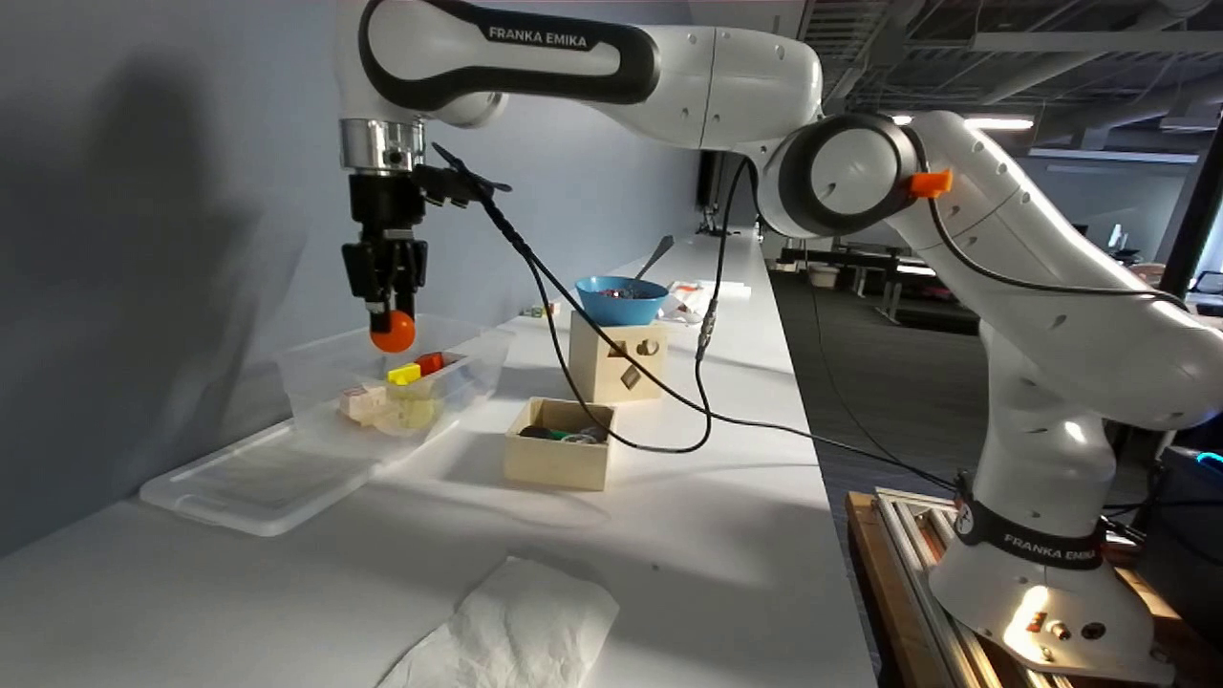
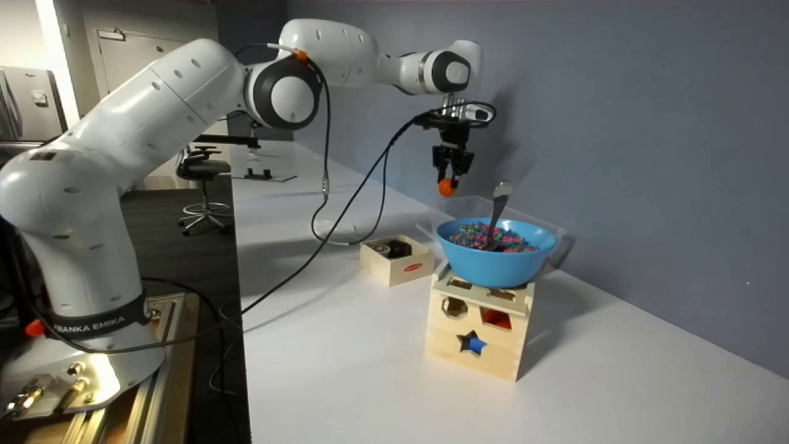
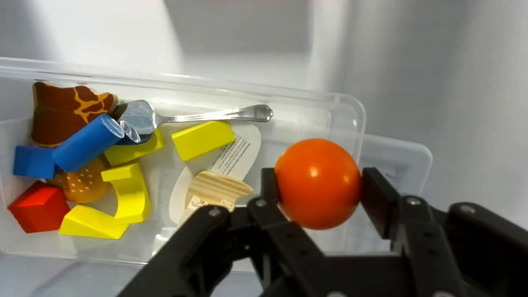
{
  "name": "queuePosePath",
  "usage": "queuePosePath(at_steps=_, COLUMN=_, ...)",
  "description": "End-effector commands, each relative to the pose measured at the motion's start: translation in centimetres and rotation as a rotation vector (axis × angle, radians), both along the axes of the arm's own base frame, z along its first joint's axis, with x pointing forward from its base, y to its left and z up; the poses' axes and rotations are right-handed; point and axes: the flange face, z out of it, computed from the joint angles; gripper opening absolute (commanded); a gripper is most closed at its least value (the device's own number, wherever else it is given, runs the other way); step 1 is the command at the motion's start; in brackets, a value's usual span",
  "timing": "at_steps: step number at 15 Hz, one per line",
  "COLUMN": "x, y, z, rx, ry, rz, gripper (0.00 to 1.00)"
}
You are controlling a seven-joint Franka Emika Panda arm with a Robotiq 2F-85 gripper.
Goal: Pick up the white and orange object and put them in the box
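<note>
An orange ball (image 3: 317, 183) is held between the two fingertips of my gripper (image 3: 317, 187), which touch it on both sides. In both exterior views the ball (image 1: 394, 334) (image 2: 446, 187) hangs at the tips of my gripper, high above the table and over the clear plastic bin. The small tan box (image 1: 554, 465) (image 2: 387, 269) stands on the table to one side of the gripper and well below it. Several dark and green items and a round light one show inside it. I cannot tell for certain which thing is the white object.
The clear bin (image 1: 306, 382) holds yellow, blue and red blocks and a metal utensil (image 3: 214, 116). Its lid (image 1: 258, 478) lies beside it. A wooden shape-sorter cube (image 2: 447, 336) bears a blue bowl (image 2: 493, 268) with a utensil upright in it. A white cloth (image 1: 525, 616) lies nearby. The arm's cable hangs across the box.
</note>
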Motion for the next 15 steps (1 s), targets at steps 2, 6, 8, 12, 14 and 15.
queuePosePath(at_steps=2, x=0.0, y=-0.1, z=-0.1, rx=-0.001, ry=0.0, rz=-0.006, gripper=0.54)
queuePosePath(at_steps=6, x=-1.9, y=5.5, z=2.4, rx=-0.052, ry=0.018, rz=-0.024, gripper=0.29)
queuePosePath(at_steps=8, x=-3.6, y=7.9, z=4.2, rx=-0.072, ry=0.03, rz=-0.045, gripper=0.29)
queuePosePath(at_steps=12, x=-7.4, y=13.4, z=5.0, rx=-0.12, ry=0.127, rz=-0.216, gripper=0.29)
queuePosePath(at_steps=14, x=-8.7, y=14.8, z=4.6, rx=-0.123, ry=0.192, rz=-0.298, gripper=0.29)
queuePosePath(at_steps=15, x=-9.1, y=15.3, z=4.1, rx=-0.142, ry=0.212, rz=-0.338, gripper=0.29)
